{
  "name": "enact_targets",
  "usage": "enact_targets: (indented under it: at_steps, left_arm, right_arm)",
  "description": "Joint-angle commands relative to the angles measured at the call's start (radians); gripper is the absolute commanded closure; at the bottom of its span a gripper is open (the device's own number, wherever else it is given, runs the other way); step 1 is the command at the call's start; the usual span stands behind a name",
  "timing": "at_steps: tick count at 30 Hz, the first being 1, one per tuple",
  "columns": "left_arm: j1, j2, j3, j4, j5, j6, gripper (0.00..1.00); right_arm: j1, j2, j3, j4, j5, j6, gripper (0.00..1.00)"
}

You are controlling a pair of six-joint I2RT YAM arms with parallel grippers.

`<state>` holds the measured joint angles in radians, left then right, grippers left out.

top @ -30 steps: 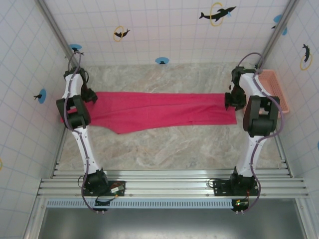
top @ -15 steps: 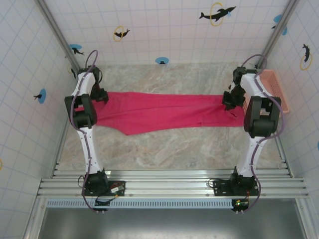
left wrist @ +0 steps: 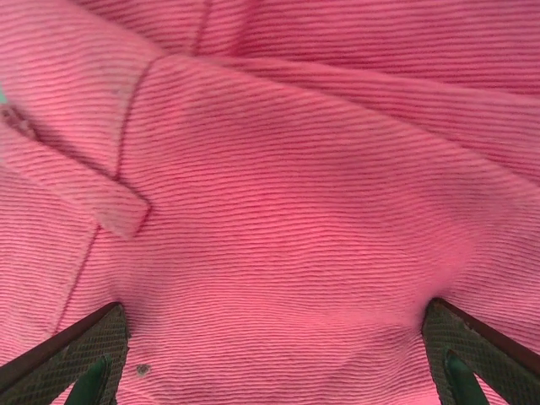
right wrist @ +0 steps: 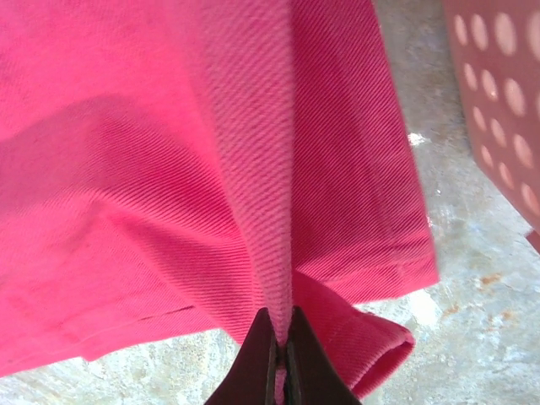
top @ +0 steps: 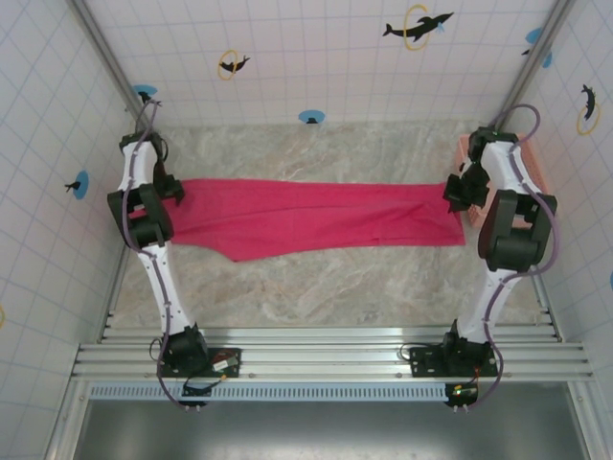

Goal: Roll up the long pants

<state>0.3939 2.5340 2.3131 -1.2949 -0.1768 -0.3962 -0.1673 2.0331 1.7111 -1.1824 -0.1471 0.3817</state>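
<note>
Right gripper [right wrist: 278, 342] pinched tight on a hem fold of the long pants [top: 306, 217]. Left gripper [left wrist: 270, 354] fingers splayed wide over the waist end. Cloth stretched out between both; basket [right wrist: 506, 101] just beside right gripper.

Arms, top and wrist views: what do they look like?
Left arm and right arm: white links, black joint housings, black bases, a greyish-purple cable looping along each. Left fingers dark with green cross-hatched pads; right fingers dark, tapered.

Bright pink-red long pants [top: 316, 217] lie stretched flat across the table.
</note>
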Motion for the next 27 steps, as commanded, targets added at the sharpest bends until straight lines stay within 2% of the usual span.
enact_targets:
  at_steps: [1, 4, 8, 10, 12, 14, 17, 20, 27]
  left_arm:
    - [0.040, 0.077, 0.018, -0.022, -0.071, 0.030, 0.08]
    - [0.050, 0.094, 0.071, -0.045, -0.100, 0.034, 0.05]
    - [0.082, 0.103, 0.106, -0.047, -0.072, 0.016, 0.04]
    - [0.096, 0.109, 0.130, -0.061, -0.082, 0.001, 0.04]
    - [0.110, 0.105, 0.136, -0.065, -0.113, -0.009, 0.03]
    - [0.128, 0.102, 0.135, -0.060, -0.113, -0.005, 0.03]
    - [0.135, 0.098, 0.131, -0.054, -0.127, 0.019, 0.03]
    - [0.135, 0.078, 0.103, -0.035, -0.124, 0.031, 0.03]
    - [0.125, 0.012, 0.027, 0.025, -0.063, 0.040, 0.03]
  right_arm:
    - [0.005, 0.059, 0.073, -0.051, 0.011, -0.023, 0.99]
    - [0.005, 0.090, 0.120, -0.062, 0.012, -0.024, 1.00]
    - [0.016, 0.143, 0.181, -0.077, 0.013, -0.032, 1.00]
    - [0.025, 0.171, 0.210, -0.086, 0.030, -0.043, 0.97]
    - [0.037, 0.202, 0.244, -0.086, 0.058, -0.055, 0.83]
    - [0.047, 0.230, 0.289, -0.090, 0.096, -0.063, 0.62]
    - [0.060, 0.215, 0.312, -0.103, 0.145, -0.073, 0.47]
    - [0.063, 0.115, 0.220, -0.069, 0.172, -0.070, 0.44]
    - [0.057, -0.067, -0.105, 0.041, 0.097, -0.035, 0.43]
